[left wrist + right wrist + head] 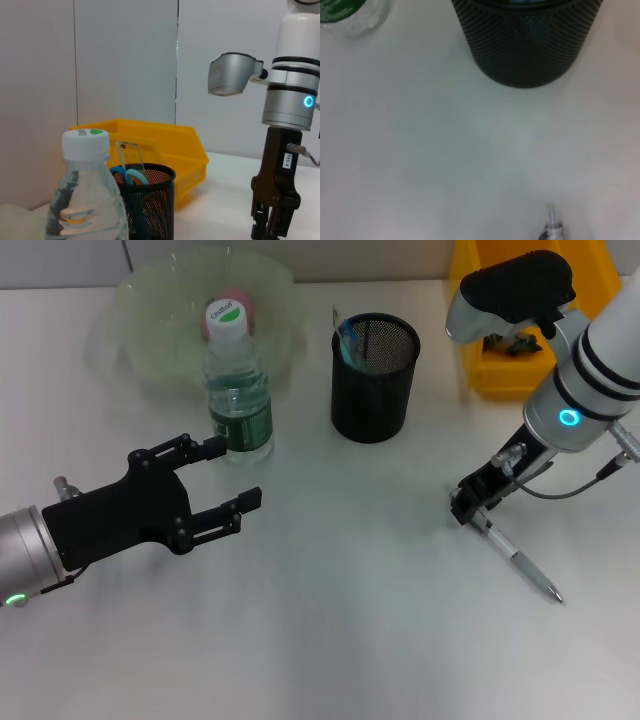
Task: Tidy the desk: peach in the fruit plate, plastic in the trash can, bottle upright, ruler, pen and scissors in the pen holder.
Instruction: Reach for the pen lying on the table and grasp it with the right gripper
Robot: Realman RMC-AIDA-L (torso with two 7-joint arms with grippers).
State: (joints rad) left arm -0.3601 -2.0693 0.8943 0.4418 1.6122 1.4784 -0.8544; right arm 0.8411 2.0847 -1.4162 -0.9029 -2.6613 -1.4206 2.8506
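Observation:
The pen (517,558) lies flat on the white desk at the right. My right gripper (466,507) is down at its upper end and still part open around it; the pen's end (551,224) shows in the right wrist view. The black mesh pen holder (375,380) holds blue-handled scissors (127,175) and a clear ruler (131,156). The bottle (238,390) stands upright with its white cap on. My left gripper (232,476) hovers open just in front of the bottle, holding nothing. A pink peach (235,308) sits in the clear fruit plate (150,315).
A yellow trash can (500,375) stands at the back right behind my right arm, with a dark crumpled piece (515,343) inside. The pen holder (525,45) is a short way from the right gripper. Bare desk lies in the middle and front.

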